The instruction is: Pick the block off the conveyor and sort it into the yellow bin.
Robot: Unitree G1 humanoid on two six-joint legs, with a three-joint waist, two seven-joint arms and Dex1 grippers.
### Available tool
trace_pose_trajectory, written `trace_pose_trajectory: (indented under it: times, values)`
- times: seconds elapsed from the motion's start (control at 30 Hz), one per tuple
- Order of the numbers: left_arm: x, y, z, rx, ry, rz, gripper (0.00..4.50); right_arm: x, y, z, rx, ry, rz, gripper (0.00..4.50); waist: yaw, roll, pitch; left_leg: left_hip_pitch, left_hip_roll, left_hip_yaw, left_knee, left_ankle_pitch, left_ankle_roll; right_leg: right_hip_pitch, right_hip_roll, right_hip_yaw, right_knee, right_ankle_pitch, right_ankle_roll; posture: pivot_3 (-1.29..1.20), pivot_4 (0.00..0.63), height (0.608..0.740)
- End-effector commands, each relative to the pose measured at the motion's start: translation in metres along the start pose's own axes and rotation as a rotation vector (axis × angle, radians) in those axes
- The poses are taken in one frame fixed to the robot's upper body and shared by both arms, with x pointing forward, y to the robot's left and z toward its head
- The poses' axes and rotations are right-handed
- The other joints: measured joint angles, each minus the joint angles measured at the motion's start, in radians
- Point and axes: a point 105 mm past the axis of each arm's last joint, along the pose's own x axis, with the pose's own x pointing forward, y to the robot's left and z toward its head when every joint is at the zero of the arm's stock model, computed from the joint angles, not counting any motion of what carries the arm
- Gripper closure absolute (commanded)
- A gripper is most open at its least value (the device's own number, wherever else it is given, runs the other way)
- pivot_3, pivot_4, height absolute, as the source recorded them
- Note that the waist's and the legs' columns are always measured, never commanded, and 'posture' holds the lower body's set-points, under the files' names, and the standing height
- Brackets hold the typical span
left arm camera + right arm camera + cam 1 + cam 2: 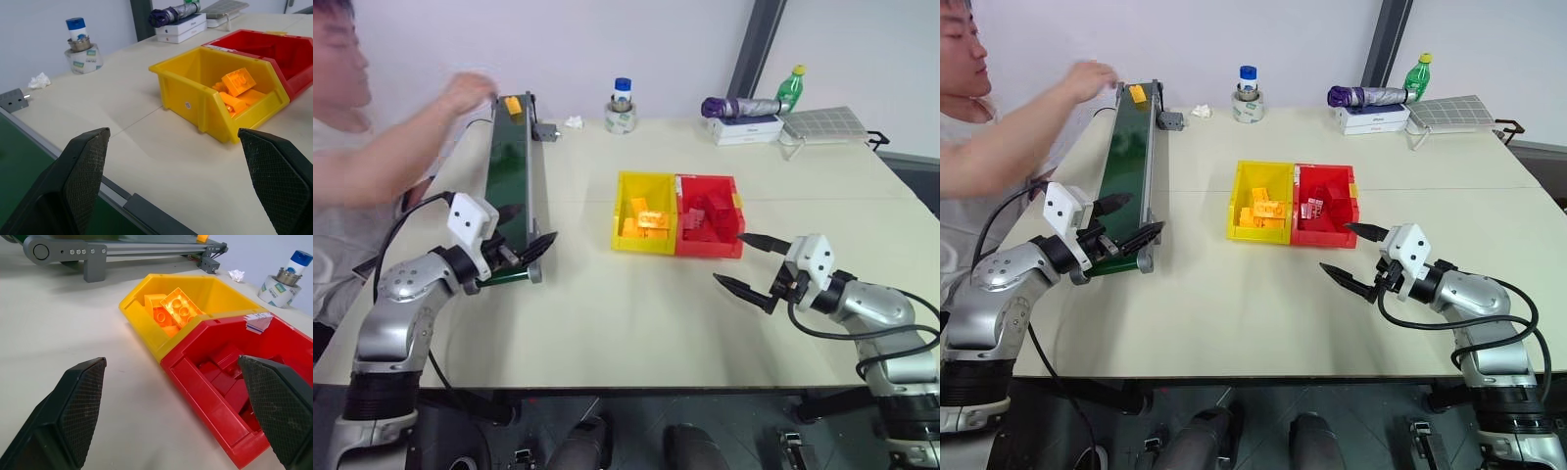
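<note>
The block (513, 105) is small, orange-yellow and shaped like a little brick; it sits on the far end of the conveyor (509, 176), much thinner than the dark green belt with its grey rails; a person's hand (468, 91) is just beside that end. The yellow bin (643, 211) stands in the middle of the table (607, 323), joined to a red bin (710, 216), with orange bricks inside. The left gripper (529, 230) hangs over the near end of the belt, fingers wide apart, holding nothing; the right gripper (752, 264) waits near the red bin, fingers apart too.
</note>
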Motion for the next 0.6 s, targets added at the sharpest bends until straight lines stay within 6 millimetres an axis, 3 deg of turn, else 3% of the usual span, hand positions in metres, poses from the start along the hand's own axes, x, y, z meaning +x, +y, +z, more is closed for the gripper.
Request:
trace_pose_trajectory:
  times: [0.03,0.47,0.6]
  values:
    - [-0.004,-0.001,0.018,0.003,-0.071,-0.006,0.08,0.002,-0.002,0.010,-0.030,-0.038,-0.001,0.00,0.000,0.000,0.000,0.000,0.000,0.000,0.000,0.000,0.000,0.000,0.000,0.000,0.000,0.000,0.000,0.00,0.150,0.740]
    - [-0.018,-0.009,0.020,0.003,-0.067,0.044,0.08,0.005,-0.002,0.009,-0.026,-0.041,0.007,0.00,-0.002,0.000,0.000,0.000,0.000,0.000,0.000,0.000,0.000,0.000,0.000,0.000,0.000,0.000,0.000,0.00,0.150,0.740]
    - [-0.026,-0.006,0.025,-0.006,-0.116,0.154,0.08,0.005,-0.001,0.008,-0.025,-0.042,0.010,0.00,-0.001,0.000,0.000,0.000,0.000,0.000,-0.001,0.000,0.000,0.000,0.000,0.000,0.000,0.000,0.000,0.00,0.150,0.740]
